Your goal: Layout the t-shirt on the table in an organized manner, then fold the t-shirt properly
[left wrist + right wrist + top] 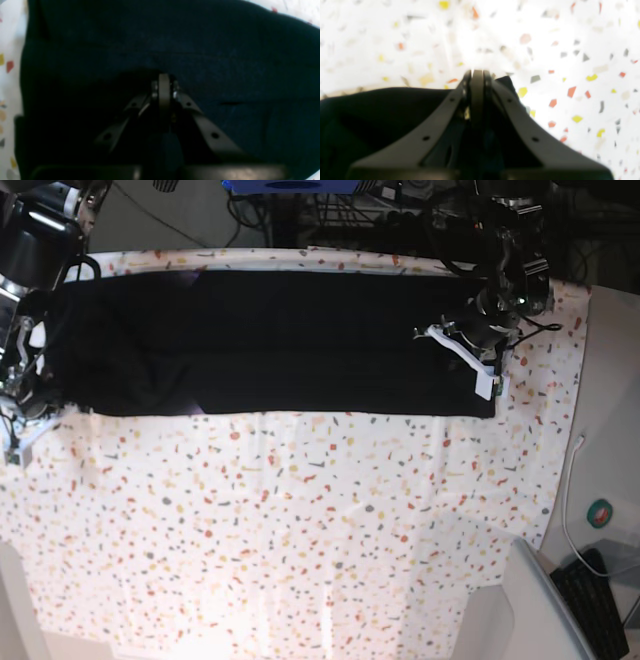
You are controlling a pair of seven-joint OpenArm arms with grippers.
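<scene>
T-shirt (270, 345) is lying as a long band across your table (300, 530); both grippers, left (163, 77) and right (477, 73), are pinching its ends shut, print hidden.

t-shirt (270, 345) lies as a long band across far part of table (300, 530); left gripper (487, 385) at its right end, right gripper (25, 415) at left end.

Lab: cables (250, 215), keyboard (597, 600)

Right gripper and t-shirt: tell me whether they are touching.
Touching. In the right wrist view the right gripper is shut on the black t-shirt, with cloth showing on both sides of it, over the table.
</scene>
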